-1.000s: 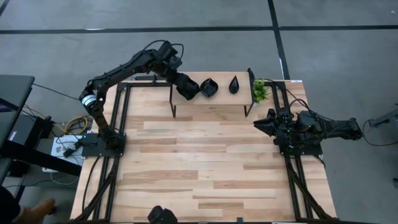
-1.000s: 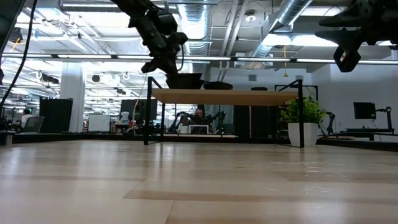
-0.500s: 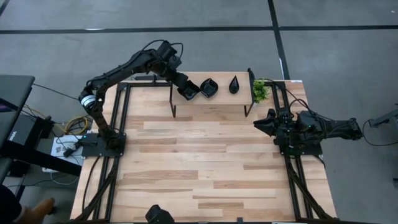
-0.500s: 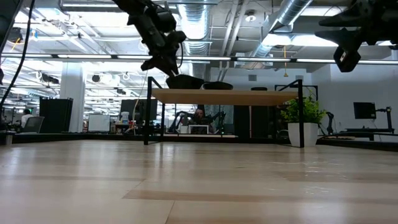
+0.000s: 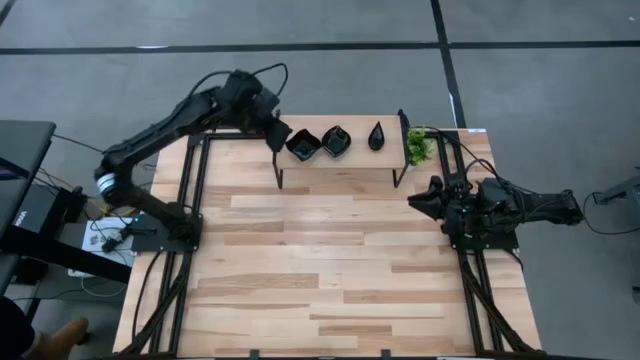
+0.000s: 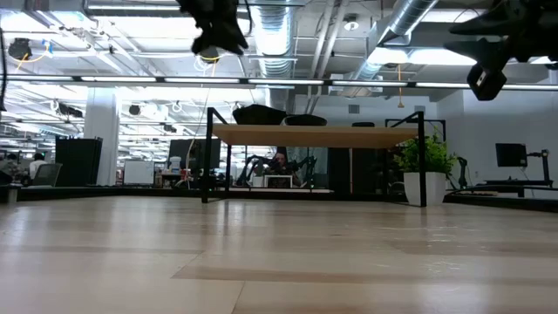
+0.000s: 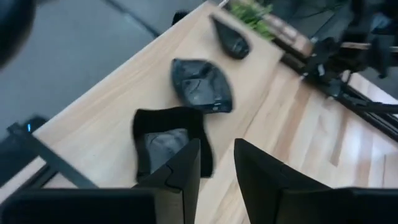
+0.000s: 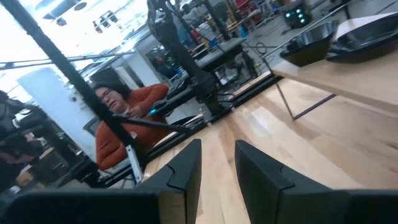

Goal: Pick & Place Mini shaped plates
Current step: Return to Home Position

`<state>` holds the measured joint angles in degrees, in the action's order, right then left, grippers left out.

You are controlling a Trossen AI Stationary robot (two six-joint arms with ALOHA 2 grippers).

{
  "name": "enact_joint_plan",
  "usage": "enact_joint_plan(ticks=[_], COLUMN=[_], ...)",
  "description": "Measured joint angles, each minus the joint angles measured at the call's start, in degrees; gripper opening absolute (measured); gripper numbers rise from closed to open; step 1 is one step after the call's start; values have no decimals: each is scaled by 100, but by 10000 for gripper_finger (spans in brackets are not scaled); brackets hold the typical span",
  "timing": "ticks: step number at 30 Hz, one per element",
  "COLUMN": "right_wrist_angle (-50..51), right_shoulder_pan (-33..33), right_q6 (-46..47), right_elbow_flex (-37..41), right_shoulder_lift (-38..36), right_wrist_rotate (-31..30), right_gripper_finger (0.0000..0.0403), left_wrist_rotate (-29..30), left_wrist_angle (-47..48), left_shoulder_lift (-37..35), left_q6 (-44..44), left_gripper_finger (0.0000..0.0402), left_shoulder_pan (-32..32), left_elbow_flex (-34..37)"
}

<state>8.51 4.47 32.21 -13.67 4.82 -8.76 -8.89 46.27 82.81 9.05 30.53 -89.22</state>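
The left gripper (image 5: 277, 135) hangs in the air at the far left of the table (image 5: 330, 260), just off the left end of the small shelf (image 5: 350, 162) and above its top. Its two dark fingers (image 7: 184, 167) stand a narrow gap apart with nothing between them, so it is released and empty. It touches none of the plates.

Just beyond those fingers, at the left end of the shelf top, sits the pile of wavy-edged square plates (image 7: 158, 140), glossy black. In the low view this pile rises clearly above the shelf board. To its right, close beside it but apart, lies the leaf-shaped plate (image 7: 202, 85). Further right again, with a wider stretch of bare wood between, lies the teardrop plate (image 7: 230, 40), its pointed end turned toward the far edge. All three sit in a row on the shelf, which stands on thin dark legs at the far middle of the table.

A small green plant (image 5: 417, 147) stands at the right end of the shelf.

The right gripper (image 5: 418, 198) waits at the right side of the table, near the plant and well apart from the plates. Its fingers (image 8: 186, 168) also show a narrow gap and hold nothing.

In the room beyond the table, a person in an orange top (image 8: 121, 134) sits among desks and stands.
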Motion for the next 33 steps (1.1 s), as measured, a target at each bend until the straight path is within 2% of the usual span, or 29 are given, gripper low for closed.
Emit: enact_joint_plan(ticks=[4,9,14,16,18,25,33], right_wrist_angle=[0,2,2,2,2,-105,-147], right_shoulder_pan=[0,0,0,-2,-2,0,0], right_q6=[-6,-17,-16,34,109,42,-74], right_elbow_flex=[0,0,0,0,0,0,0], right_shoulder_lift=[-1,0,0,0,0,0,0], right_wrist_rotate=[184,228,227,226,228,241,301], right_gripper_finger=[92,92,92,92,92,92,92], left_wrist_rotate=[281,287,283,283,286,247,69], left_wrist_angle=[-726,-1772,-2131,-2186,-2487,-4078,-4723], left_shoulder_lift=[-780,-1853,-2872,-3222,-3507,-4364,-5286], left_q6=[-27,-15,55,432,786,652,680], left_gripper_finger=[99,99,99,99,99,99,99], left_shoulder_pan=[-475,-975,-1429,-1568,-1699,-2211,-2449], left_elbow_flex=[836,2052,3200,3608,4016,5393,6360])
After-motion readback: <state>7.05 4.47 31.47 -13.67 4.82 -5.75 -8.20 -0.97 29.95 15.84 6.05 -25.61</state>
